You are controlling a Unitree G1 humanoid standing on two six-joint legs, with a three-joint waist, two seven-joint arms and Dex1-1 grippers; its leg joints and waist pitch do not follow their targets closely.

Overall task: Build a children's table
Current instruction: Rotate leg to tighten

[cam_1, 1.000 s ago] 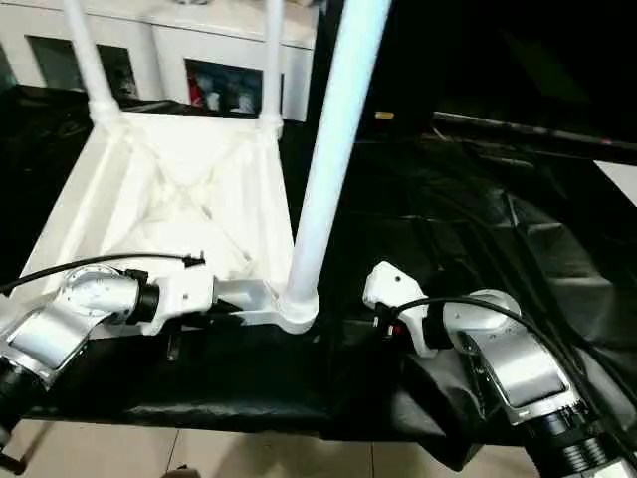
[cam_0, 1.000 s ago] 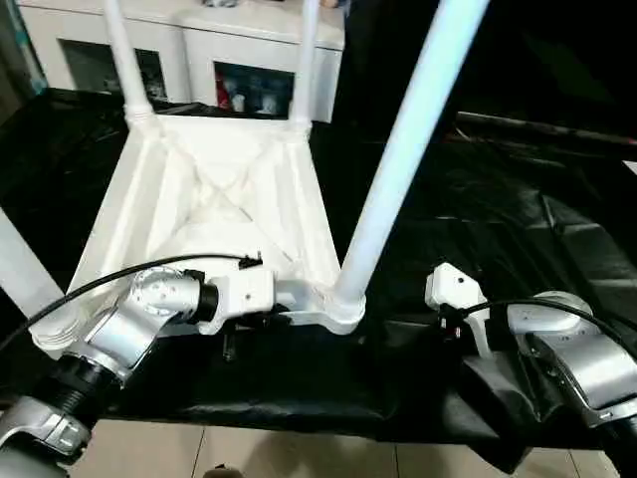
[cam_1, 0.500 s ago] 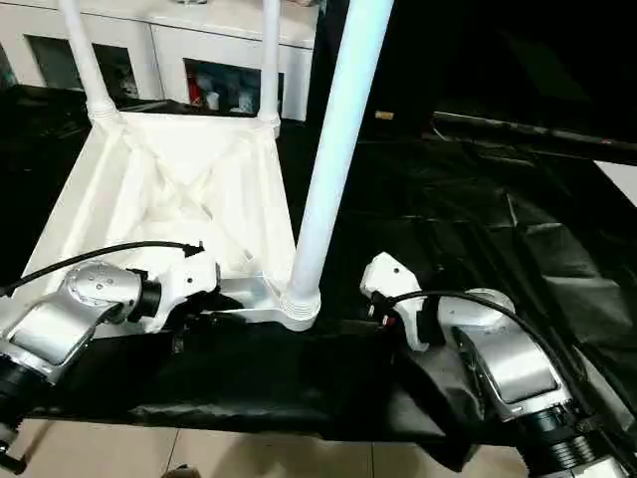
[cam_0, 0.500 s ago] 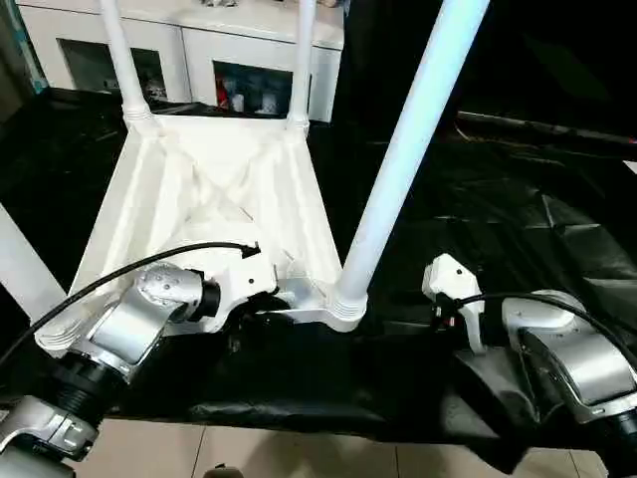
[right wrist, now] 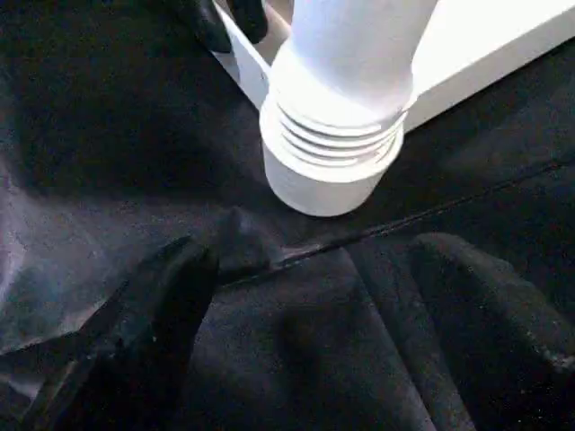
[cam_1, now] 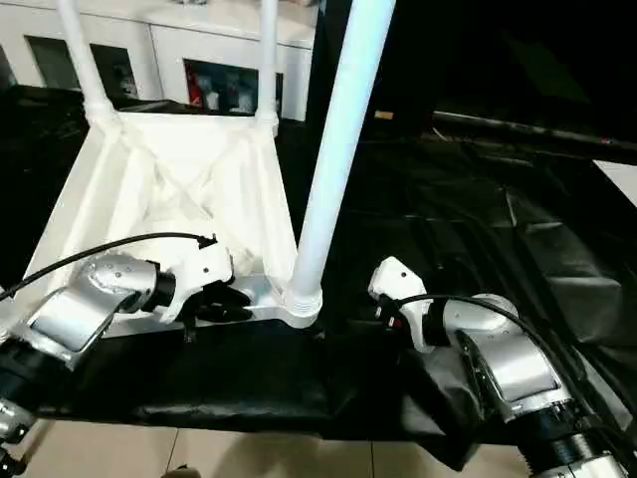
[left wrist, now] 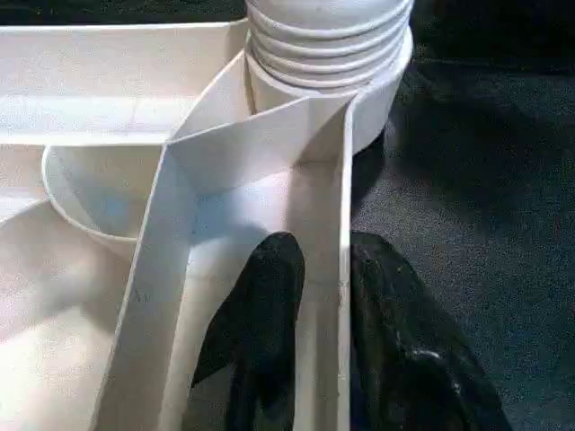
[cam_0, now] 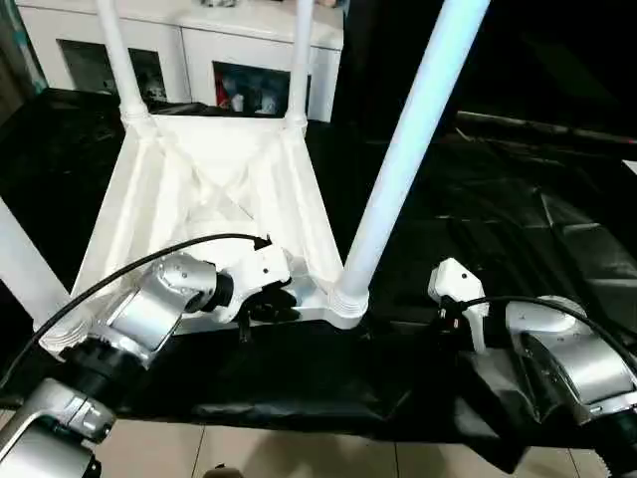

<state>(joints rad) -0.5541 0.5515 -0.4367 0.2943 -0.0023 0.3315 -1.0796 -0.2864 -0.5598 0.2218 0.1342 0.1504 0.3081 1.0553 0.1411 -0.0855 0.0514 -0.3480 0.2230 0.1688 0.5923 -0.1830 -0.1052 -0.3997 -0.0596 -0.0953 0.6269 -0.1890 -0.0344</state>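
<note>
From the left eye, the children's table (cam_0: 214, 189) lies upside down on the black-covered desk (cam_0: 518, 229), ribbed underside up, legs rising from its corner sockets. The near right leg (cam_0: 398, 169) stands tall in its ribbed socket (cam_0: 345, 296). The left pincer (cam_0: 261, 302) sits at the table's near rim, just beside that socket. The right pincer (cam_0: 445, 324) hangs close by on the socket's other side, over the black cover. Behind the desk stands a white glass-door cabinet (cam_0: 199, 50).

On the left wrist view, the left pincer's fingers (left wrist: 260, 332) straddle the thin near wall (left wrist: 343, 296) of the table, one inside, one outside, not yet closed on it.

On the right wrist view, the right pincer's fingers (right wrist: 153, 332) stand wide apart above the cover, the socket ahead between them, touching nothing.
</note>
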